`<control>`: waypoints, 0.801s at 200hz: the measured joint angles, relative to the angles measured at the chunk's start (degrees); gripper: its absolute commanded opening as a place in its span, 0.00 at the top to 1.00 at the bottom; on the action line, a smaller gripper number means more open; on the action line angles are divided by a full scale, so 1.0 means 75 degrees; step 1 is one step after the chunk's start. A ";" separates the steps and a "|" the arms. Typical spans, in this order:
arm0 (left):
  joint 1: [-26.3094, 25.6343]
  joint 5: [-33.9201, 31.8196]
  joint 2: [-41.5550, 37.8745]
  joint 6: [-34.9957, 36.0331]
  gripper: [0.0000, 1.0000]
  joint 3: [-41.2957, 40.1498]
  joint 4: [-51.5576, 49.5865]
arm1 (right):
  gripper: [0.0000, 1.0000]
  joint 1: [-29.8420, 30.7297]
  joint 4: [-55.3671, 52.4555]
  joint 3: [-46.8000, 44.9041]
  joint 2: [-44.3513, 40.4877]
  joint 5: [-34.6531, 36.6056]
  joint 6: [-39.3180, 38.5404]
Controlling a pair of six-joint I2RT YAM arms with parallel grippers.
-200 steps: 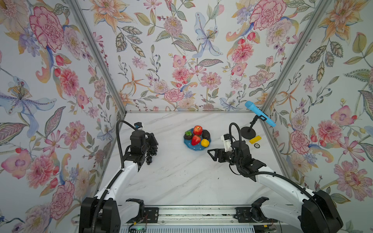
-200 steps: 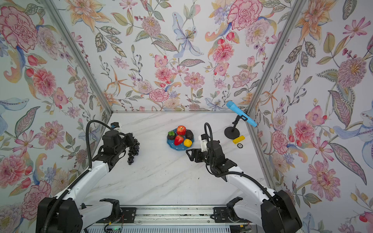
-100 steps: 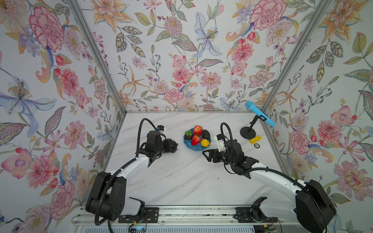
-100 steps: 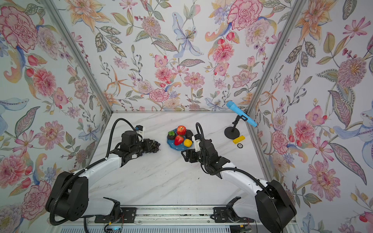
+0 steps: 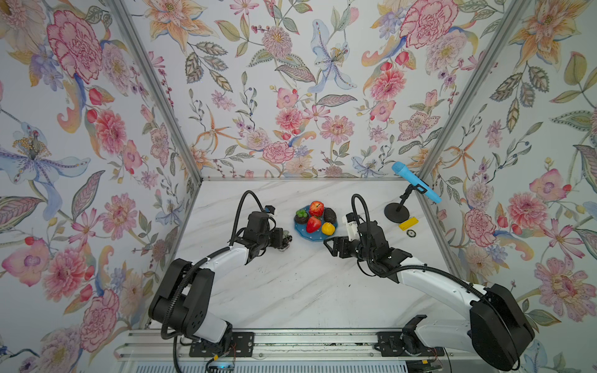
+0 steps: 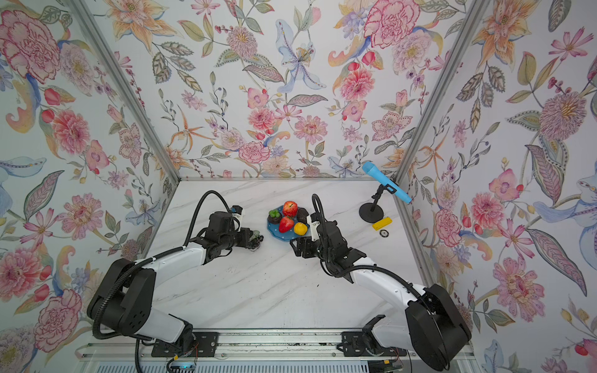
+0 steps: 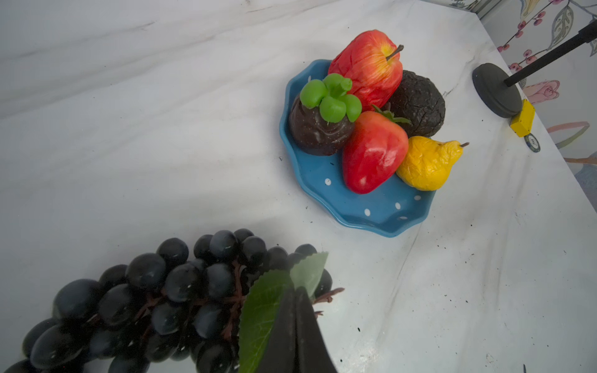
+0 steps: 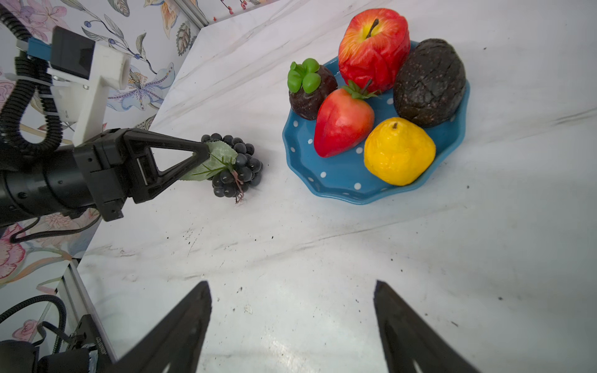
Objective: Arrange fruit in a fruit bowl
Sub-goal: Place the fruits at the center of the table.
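One glossy dark leafy grape bunch [image 8: 239,169] is pinched by the left hand [image 8: 205,155]; right hand [image 8: 290,285] gapes.

Microphone stand [image 5: 396,213] beside yellow block [image 5: 408,223]

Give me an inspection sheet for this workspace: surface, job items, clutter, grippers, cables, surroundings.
Surface: white marbled table, scattered dark specks.
Job's things: blue dotted bowl holds apple, avocado, strawberry, yellow fruit and green-topped fruit; grape bunch is outside the bowl.
Clutter: microphone stand, yellow block, small disc.
Grippers: left gripper shut on the grape bunch's leaf; right gripper open, empty.
Cables: black hose loops above left wrist and right wrist.
Surroundings: floral walls, front metal rail.
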 measured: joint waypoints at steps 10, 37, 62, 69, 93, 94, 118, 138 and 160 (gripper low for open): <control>0.0000 -0.0099 0.0009 0.0009 0.88 0.0003 0.0000 | 0.20 0.0000 -0.0020 0.0000 0.0000 0.0017 0.0000; -0.0096 -0.0428 -0.0102 0.0041 0.76 0.0003 -0.0020 | 0.20 0.0000 -0.0055 0.0000 -0.0003 0.0044 0.0000; -0.0493 -0.0796 -0.0367 0.0137 0.73 0.0003 -0.0157 | 0.20 0.0000 -0.0047 -0.0003 0.0000 0.0050 0.0000; -0.0577 -0.0892 -0.0417 0.0163 0.73 0.0003 -0.0187 | 0.21 0.0000 -0.0035 -0.0003 0.0003 0.0044 0.0003; -0.0705 -0.1172 -0.0452 0.0189 0.74 0.0003 -0.0309 | 0.29 0.0009 0.0271 0.0032 0.0341 -0.0143 0.0038; -0.0705 -0.1192 -0.0452 0.0189 0.74 0.0003 -0.0318 | 0.29 0.0012 0.0283 0.0044 0.0385 -0.0157 0.0029; -0.0699 -0.1463 -0.0452 0.0187 0.74 0.0000 -0.0338 | 0.40 0.0254 0.0408 0.0560 0.1489 -0.0487 -0.0009; -0.0699 -0.1556 -0.0452 0.0184 0.73 -0.0026 -0.0315 | 0.42 0.0545 0.0449 0.1122 0.2296 -0.0708 -0.0085; -0.0699 -0.1716 -0.0557 0.0160 0.73 -0.0201 -0.0312 | 0.50 0.0740 0.0627 0.1358 0.2725 -0.0854 -0.0125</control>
